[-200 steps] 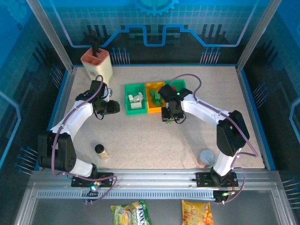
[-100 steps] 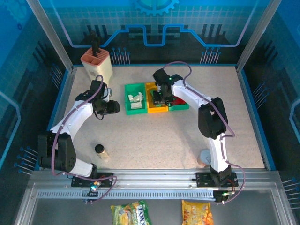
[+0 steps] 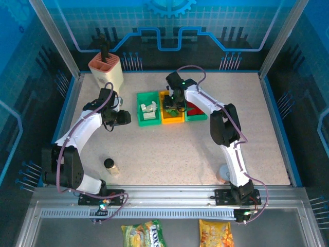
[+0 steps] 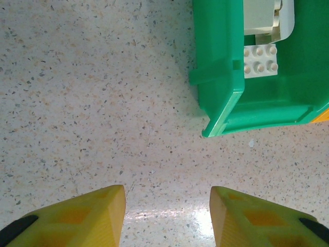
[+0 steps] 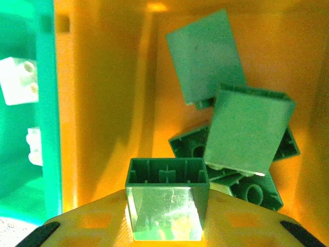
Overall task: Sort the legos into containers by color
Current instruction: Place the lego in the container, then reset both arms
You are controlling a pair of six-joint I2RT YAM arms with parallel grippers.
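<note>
My right gripper (image 3: 174,101) hangs over the yellow-orange bin (image 3: 170,119), the middle one of three containers. In the right wrist view this gripper (image 5: 167,218) is shut on a green lego (image 5: 167,198), held open side forward above the bin's floor. Several green legos (image 5: 249,128) lie piled in that bin (image 5: 103,103). White legos (image 3: 149,109) sit in the left green bin (image 3: 140,110), and red ones (image 3: 192,109) in the right green bin (image 3: 197,118). My left gripper (image 3: 124,118) stands open over bare table left of the bins, its fingers (image 4: 87,216) empty, near the green bin's corner (image 4: 221,110).
A tall beige slotted holder (image 3: 107,70) stands at the back left. A small black-capped bottle (image 3: 110,165) is at the front left, and a grey round cup (image 3: 224,173) sits by the right arm's base. Blue walls border the table.
My right arm has swung from the table in front of the bins back over the yellow-orange bin, carrying the green lego. The left arm has not moved.
</note>
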